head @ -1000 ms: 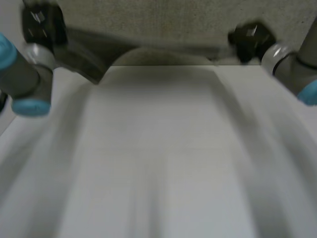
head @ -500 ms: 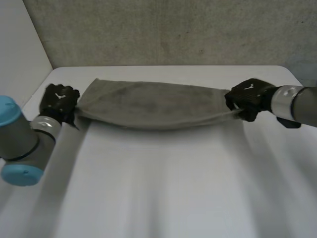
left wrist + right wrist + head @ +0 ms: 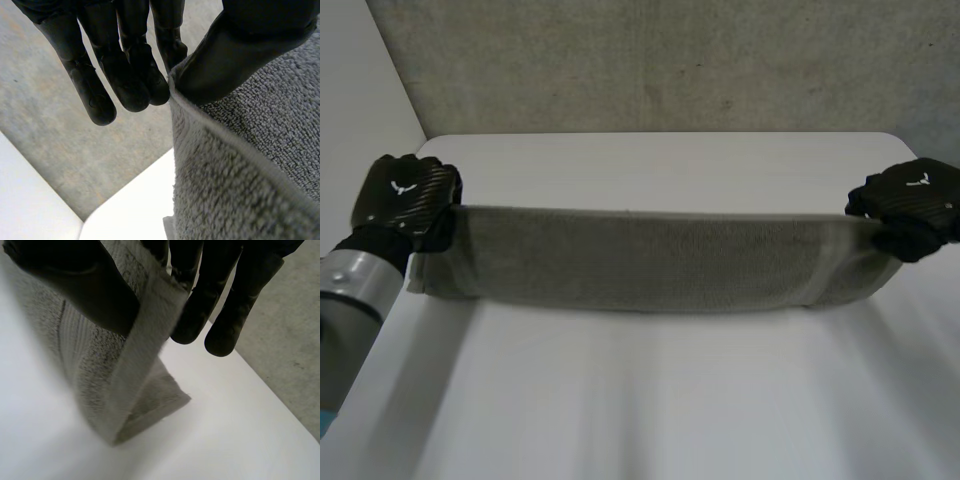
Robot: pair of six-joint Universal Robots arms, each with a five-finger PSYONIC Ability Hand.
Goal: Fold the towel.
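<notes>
A grey towel (image 3: 650, 262) hangs stretched out in a long band above the white table (image 3: 650, 390), its lower edge close to the surface. My left hand (image 3: 405, 195) pinches the towel's left top corner; in the left wrist view the thumb (image 3: 240, 45) presses the towel (image 3: 250, 175) edge against the fingers (image 3: 125, 65). My right hand (image 3: 910, 205) pinches the right top corner. In the right wrist view the thumb (image 3: 75, 275) clamps the hem of the towel (image 3: 125, 375) against the fingers (image 3: 220, 295), and the end droops folded to the table.
A speckled grey wall (image 3: 660, 60) rises behind the table's far edge. A pale panel (image 3: 360, 90) stands at the left. White table surface lies bare in front of the towel.
Both hands have drawn the towel toward me and spread apart, pulling it taut. A second ago it was raised high; now it hangs low over the table.
</notes>
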